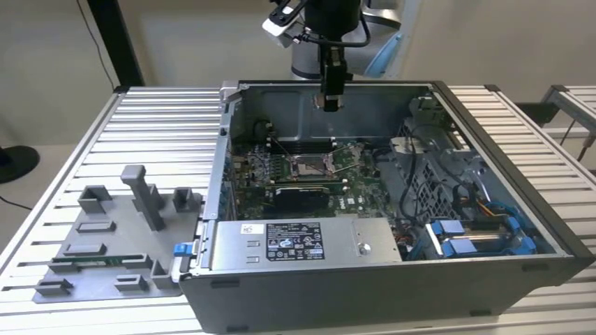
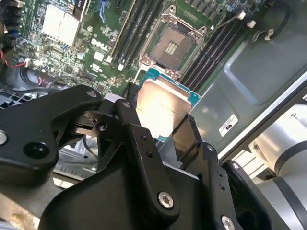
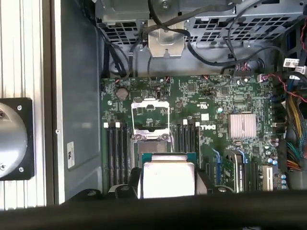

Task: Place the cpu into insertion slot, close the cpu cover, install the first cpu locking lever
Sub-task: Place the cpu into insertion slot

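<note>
I had the end effector (image 1: 328, 102) pinching the cpu (image 2: 165, 103) flat, high above the case (image 1: 391, 283); the insertion slot (image 1: 306, 165) lay well below it, slightly toward the exterior view's left.

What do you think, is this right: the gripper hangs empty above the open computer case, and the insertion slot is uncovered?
Not quite. The gripper is not empty: the second wrist view shows it shut on the cpu. The rest holds: it hangs above the open computer case, and the insertion slot is uncovered.
</note>
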Motion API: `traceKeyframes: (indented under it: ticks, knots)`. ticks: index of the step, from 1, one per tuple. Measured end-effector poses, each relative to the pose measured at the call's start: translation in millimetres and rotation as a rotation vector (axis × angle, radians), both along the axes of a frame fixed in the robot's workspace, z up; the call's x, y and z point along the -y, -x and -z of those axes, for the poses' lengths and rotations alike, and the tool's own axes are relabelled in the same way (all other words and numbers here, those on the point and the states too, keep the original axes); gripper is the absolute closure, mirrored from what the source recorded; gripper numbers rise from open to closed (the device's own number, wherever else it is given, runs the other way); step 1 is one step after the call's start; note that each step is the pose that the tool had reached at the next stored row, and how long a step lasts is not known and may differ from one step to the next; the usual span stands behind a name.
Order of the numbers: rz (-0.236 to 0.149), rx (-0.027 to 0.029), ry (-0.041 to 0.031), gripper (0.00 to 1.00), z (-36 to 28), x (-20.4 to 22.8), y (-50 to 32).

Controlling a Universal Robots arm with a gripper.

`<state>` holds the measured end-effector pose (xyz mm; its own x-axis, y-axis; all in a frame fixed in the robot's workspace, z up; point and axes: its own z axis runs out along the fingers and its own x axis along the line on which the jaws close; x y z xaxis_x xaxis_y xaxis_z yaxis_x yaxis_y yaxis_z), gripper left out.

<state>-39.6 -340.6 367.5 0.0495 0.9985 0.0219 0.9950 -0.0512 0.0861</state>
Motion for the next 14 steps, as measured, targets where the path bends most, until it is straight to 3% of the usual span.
traceKeyframes:
  ticks: [3,7,8,14]
  knots:
    - [-0.001,-0.0054,-0.0021,1.00,1.4,-1.2,-0.2]
    - [-0.002,-0.0326,-0.0057,1.00,2.0,-1.5,-1.2]
    - [-0.003,-0.0364,-0.0069,1.00,2.3,-1.6,-2.1]
    - [-0.017,-0.0427,-0.0175,1.00,4.4,-1.6,-9.9]
